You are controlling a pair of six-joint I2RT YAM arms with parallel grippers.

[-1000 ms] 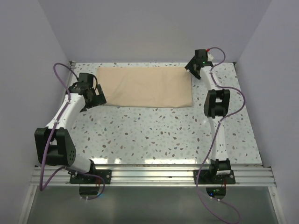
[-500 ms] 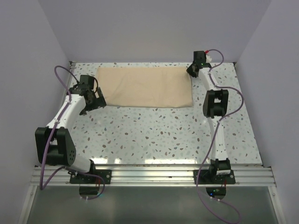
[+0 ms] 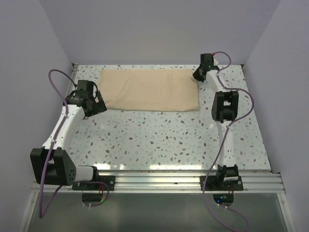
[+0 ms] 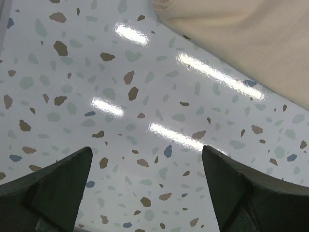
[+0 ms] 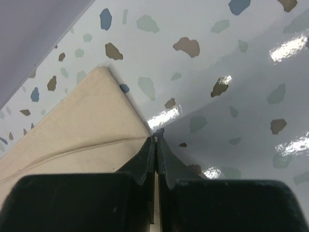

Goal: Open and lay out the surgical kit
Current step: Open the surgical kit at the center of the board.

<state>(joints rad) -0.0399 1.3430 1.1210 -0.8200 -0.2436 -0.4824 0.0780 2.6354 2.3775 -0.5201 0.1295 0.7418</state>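
Tan wrap (image 3: 149, 89) lies folded at far side of table (image 3: 159, 140); R gripper (image 5: 155, 140) is pinched tight at its far right corner, can't tell if it's got paper; L gripper (image 4: 146, 150) gapes wide, holding nothing, by near left corner; a thin pinch could slip off when R pulls.

Speckled terrazzo tabletop (image 3: 159, 140), white with brown, grey-green and blue flecks, glossy, lay under both tools. Ahead of the left gripper (image 4: 146, 151), bright strip glare (image 4: 212, 72) ran across it in parallel streaks; smaller glare patches sat right of the right gripper (image 5: 155, 140). Plain pale lilac wall (image 5: 29, 29) rose ahead-left of the right gripper, meeting the table edge. Same lilac on back wall (image 3: 154, 29), left wall (image 3: 24, 72), right wall (image 3: 285, 72). Ribbed aluminium rail (image 3: 154, 180) ran behind both tools along the table's near edge. Even, soft light.
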